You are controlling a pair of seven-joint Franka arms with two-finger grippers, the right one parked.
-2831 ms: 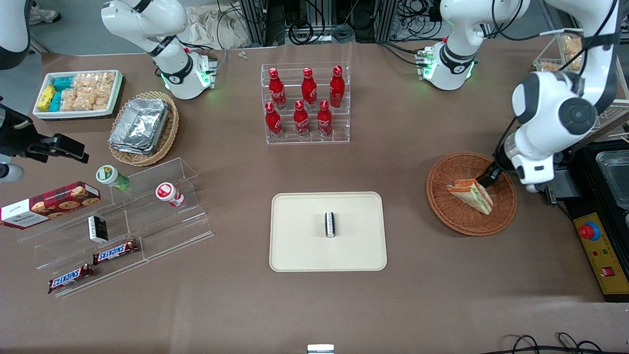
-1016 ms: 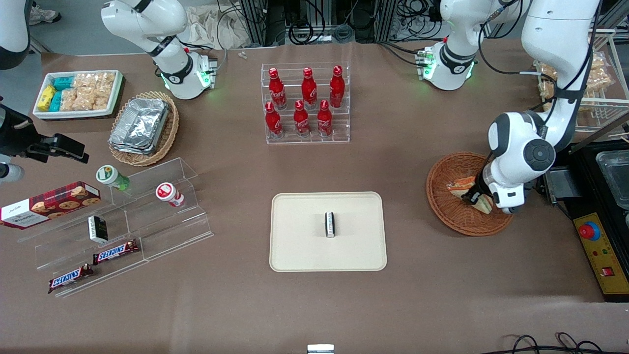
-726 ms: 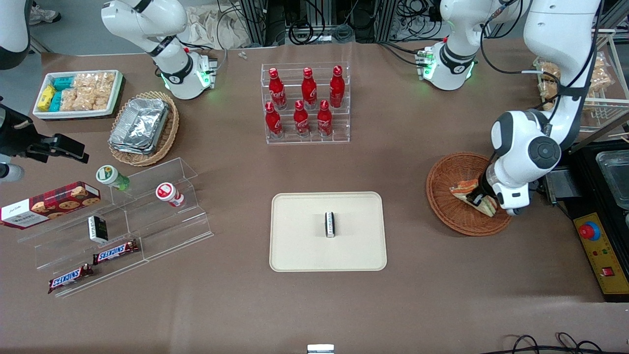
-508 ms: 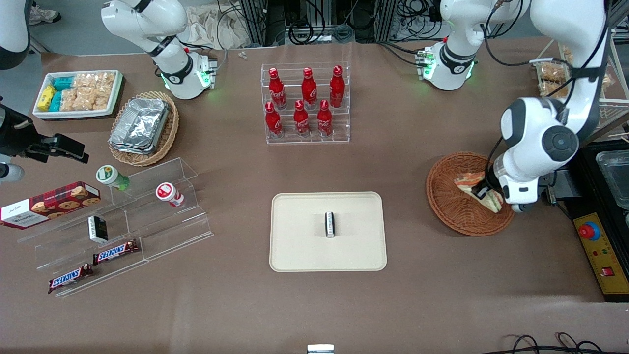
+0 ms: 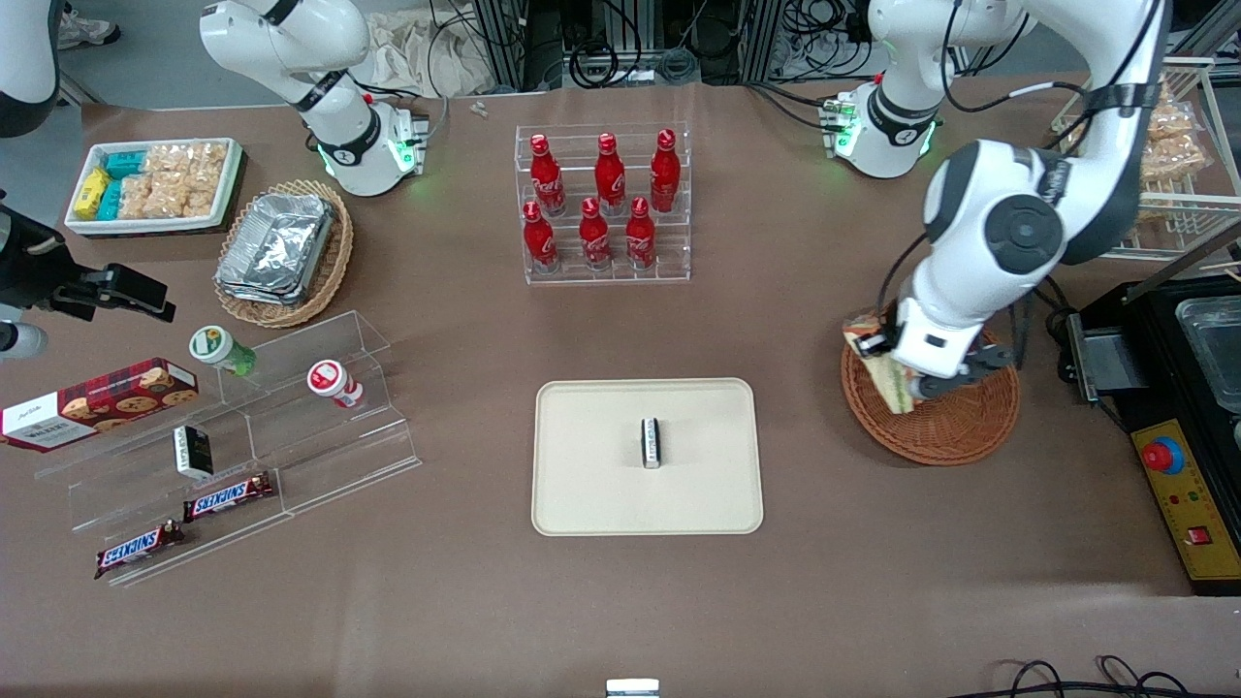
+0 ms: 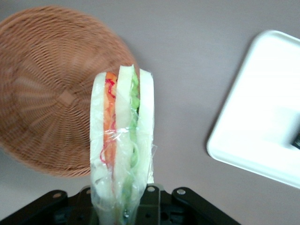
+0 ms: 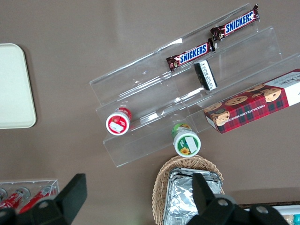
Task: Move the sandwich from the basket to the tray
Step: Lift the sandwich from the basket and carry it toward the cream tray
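The sandwich (image 5: 884,371), a plastic-wrapped wedge of pale bread with orange and green filling, hangs on edge in my left gripper (image 5: 906,376), which is shut on it. It is lifted above the rim of the reddish-brown wicker basket (image 5: 960,431), on the side nearest the tray. The wrist view shows the sandwich (image 6: 123,140) standing up out of the gripper (image 6: 123,208), with the basket (image 6: 47,93) lying bare beneath it and a corner of the cream tray (image 6: 262,117) beside. The tray (image 5: 591,485) lies mid-table.
A small dark packet (image 5: 652,442) lies in the middle of the tray. A clear rack of red bottles (image 5: 603,204) stands farther from the camera. A black machine with a red button (image 5: 1161,454) borders the basket at the working arm's end. Acrylic snack shelves (image 5: 242,436) stand toward the parked arm's end.
The gripper closed on the sandwich in the basket, then raised it and carried it toward the tray side of the basket. The sandwich now hangs on edge, off the basket floor.
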